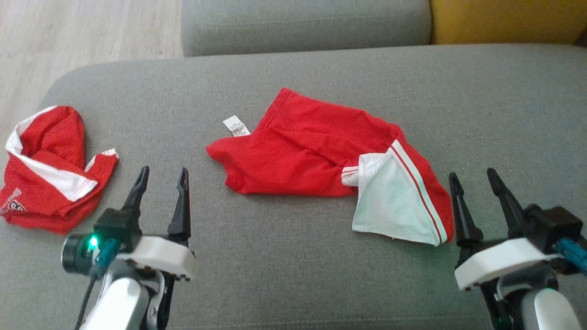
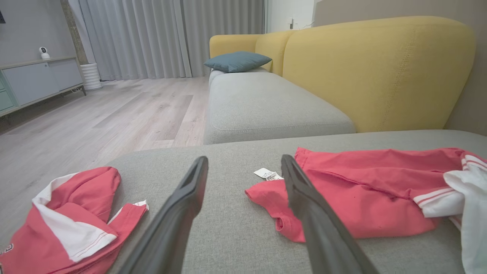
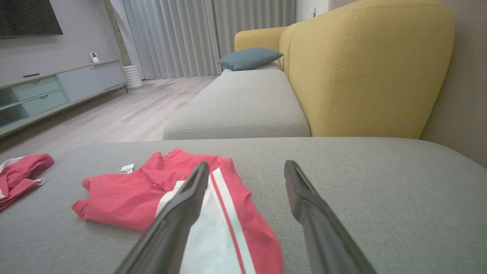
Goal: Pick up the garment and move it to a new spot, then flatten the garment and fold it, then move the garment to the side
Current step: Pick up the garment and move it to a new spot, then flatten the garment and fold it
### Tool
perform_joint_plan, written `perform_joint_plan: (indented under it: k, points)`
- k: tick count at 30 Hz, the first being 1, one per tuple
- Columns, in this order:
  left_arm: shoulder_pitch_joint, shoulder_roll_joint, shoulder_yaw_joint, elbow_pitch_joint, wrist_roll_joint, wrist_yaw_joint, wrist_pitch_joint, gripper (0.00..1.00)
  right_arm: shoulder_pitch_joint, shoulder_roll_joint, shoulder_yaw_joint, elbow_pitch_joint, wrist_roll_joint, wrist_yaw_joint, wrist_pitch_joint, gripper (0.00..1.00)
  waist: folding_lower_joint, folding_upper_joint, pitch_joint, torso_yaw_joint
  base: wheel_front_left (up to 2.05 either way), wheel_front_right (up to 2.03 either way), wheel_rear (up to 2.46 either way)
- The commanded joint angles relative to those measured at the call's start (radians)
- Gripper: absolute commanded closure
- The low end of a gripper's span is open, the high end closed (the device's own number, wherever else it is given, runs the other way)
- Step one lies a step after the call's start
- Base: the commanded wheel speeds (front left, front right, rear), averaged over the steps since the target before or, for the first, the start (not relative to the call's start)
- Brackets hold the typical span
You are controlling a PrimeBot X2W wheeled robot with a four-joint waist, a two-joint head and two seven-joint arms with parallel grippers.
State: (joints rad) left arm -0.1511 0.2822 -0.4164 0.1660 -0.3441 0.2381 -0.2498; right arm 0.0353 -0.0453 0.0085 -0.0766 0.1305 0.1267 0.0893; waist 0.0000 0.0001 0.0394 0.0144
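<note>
From the head we look steeply down on the grey fabric sofa seat (image 1: pixel 293 275), fairly close. Our two wrist cameras sit low over it, facing along it toward the yellow upholstered backrest (image 2: pixel 380 68) at upper right and the pale wooden floor (image 2: pixel 114 114) at left. All three share the crumpled red garment with a white panel (image 1: pixel 298 156).

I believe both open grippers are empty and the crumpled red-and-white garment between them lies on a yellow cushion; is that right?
Not yellow: the head view shows the crumpled red-and-white garment on a grey fabric cushion. Left gripper and right gripper are empty.
</note>
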Motion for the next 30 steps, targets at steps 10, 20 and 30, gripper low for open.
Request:
perform_joint_plan:
  k: [10, 20, 30]
  points:
    - [0.032, 0.048, 0.017, -0.047, 0.0, 0.015, 0.01, 0.0, 0.031, -0.005, 0.018, -0.039, 0.009, 0.004, 0.025, 0.0, 0.0, -0.0001, -0.049, -0.013, 0.0, 0.0, 0.0]
    - [0.035, 0.058, 0.019, -0.062, 0.004, 0.034, 0.013, 0.0, 0.028, -0.005, 0.02, -0.046, 0.008, 0.004, 0.029, 0.0, 0.0, -0.0001, -0.045, -0.014, 0.0, 0.0, 0.0]
    - [0.028, 0.061, 0.017, -0.066, 0.003, 0.041, 0.01, 0.0, 0.022, -0.005, 0.032, -0.04, -0.002, 0.004, 0.042, 0.0, 0.0, -0.0001, -0.038, -0.013, 0.0, 0.0, 0.0]
